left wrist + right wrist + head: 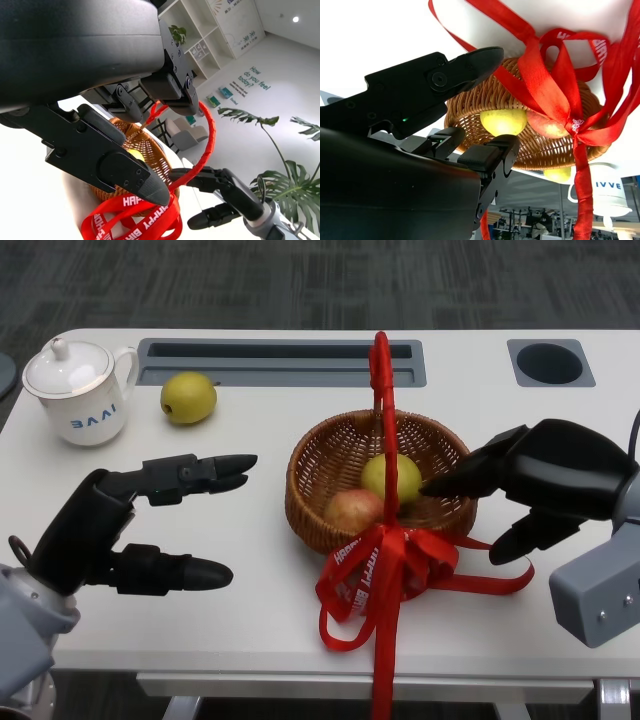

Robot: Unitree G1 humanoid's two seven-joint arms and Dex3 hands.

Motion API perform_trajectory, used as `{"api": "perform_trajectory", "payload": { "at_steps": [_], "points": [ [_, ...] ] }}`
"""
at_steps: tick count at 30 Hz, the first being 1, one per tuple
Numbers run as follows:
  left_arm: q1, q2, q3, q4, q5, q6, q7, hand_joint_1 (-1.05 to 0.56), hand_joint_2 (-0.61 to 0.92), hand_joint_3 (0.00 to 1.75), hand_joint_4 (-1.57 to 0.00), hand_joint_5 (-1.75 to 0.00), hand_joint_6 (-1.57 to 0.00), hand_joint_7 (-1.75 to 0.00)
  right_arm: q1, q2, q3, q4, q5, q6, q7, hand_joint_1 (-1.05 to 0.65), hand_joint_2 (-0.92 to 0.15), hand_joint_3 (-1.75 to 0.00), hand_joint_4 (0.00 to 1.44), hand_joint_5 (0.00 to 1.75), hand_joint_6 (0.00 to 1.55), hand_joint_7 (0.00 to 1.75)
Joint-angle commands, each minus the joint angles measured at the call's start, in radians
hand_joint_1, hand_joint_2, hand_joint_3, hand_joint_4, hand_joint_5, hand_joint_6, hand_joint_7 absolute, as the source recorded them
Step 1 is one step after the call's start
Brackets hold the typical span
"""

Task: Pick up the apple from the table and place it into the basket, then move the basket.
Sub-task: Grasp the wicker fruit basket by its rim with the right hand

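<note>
A wicker basket (320, 455) with a tall red handle (380, 370) and a red ribbon bow (400, 565) stands mid-table. Inside lie a yellow-green apple (391, 478) and a reddish apple (352, 510). My right hand (530, 485) hovers at the basket's right rim, fingers apart, one fingertip reaching over the rim toward the yellow-green apple, holding nothing. The right wrist view shows both the yellow-green apple (503, 121) and the reddish apple (547, 125) in the basket (540, 150). My left hand (130, 525) is open left of the basket, above the table.
Another yellow-green fruit (188, 397) sits at the back left beside a white lidded mug (78, 390). A grey recessed slot (280, 360) and a round hole (549, 362) run along the table's far edge. Ribbon tails hang over the front edge.
</note>
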Motion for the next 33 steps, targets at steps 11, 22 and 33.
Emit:
{"api": "perform_trajectory", "payload": {
  "at_steps": [11,22,33],
  "points": [
    [0.028,0.006,0.012,-0.025,0.031,-0.014,0.037,-0.58,0.69,0.0,-0.79,-0.01,-0.72,-0.01,-0.097,0.037,0.115,0.109,-0.018,0.037,-0.043,-0.62,-0.77,0.0,0.66,0.02,0.58,0.01],
    [0.037,-0.004,0.012,-0.045,0.058,-0.028,0.075,-0.61,0.7,0.0,-0.81,-0.01,-0.73,-0.01,-0.119,0.132,0.266,0.172,-0.108,0.133,-0.106,-0.58,-0.77,0.0,0.68,0.01,0.62,0.01],
    [0.065,-0.008,0.01,-0.075,0.07,-0.025,0.111,-0.6,0.7,0.0,-0.81,0.0,-0.73,0.0,-0.107,0.174,0.34,0.229,-0.124,0.204,-0.11,-0.55,-0.77,0.0,0.7,0.01,0.65,0.01]
  ]
}}
